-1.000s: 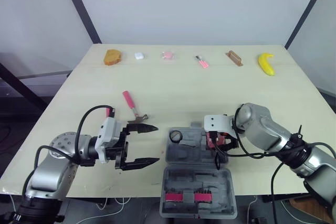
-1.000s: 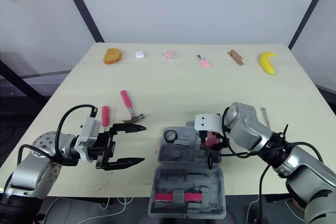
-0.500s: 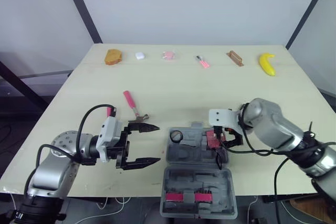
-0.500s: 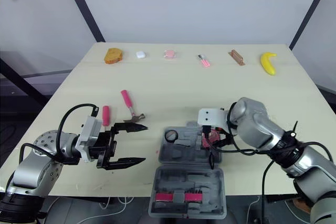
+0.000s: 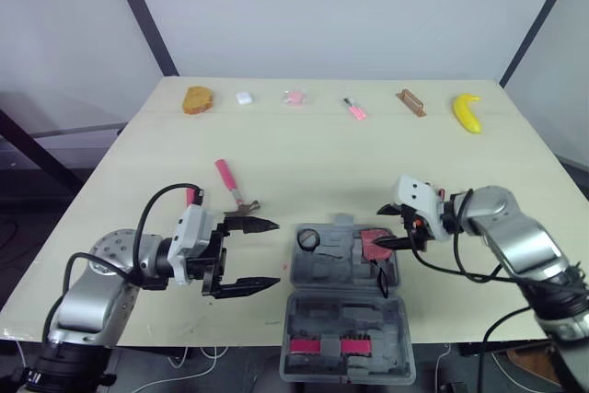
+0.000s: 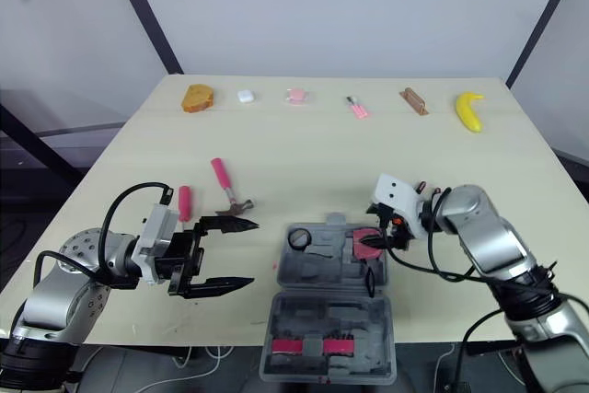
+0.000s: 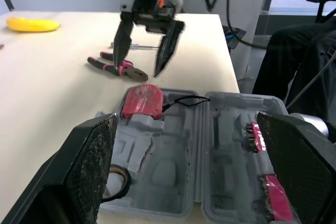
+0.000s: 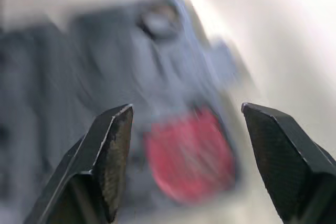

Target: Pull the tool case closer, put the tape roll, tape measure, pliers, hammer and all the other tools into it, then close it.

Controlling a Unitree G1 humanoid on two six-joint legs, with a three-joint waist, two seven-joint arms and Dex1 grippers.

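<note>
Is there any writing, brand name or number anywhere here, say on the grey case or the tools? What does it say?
No text can be read anywhere.
The tool case: plain grey plastic, no legible label.
The red tape measure lying in it: no readable marking.
The hammer and the small items at the far side, such as the banana: too small to show any print.

Silver arms (image 5: 90,294) trail black cables (image 5: 147,218) to white wrists (image 5: 191,233); left gripper (image 5: 275,252) and right gripper (image 5: 382,228) black.

The tool case (image 5: 345,315) looks like matt grey moulded plastic — the table (image 5: 304,149) smooth, pale and matt.
</note>
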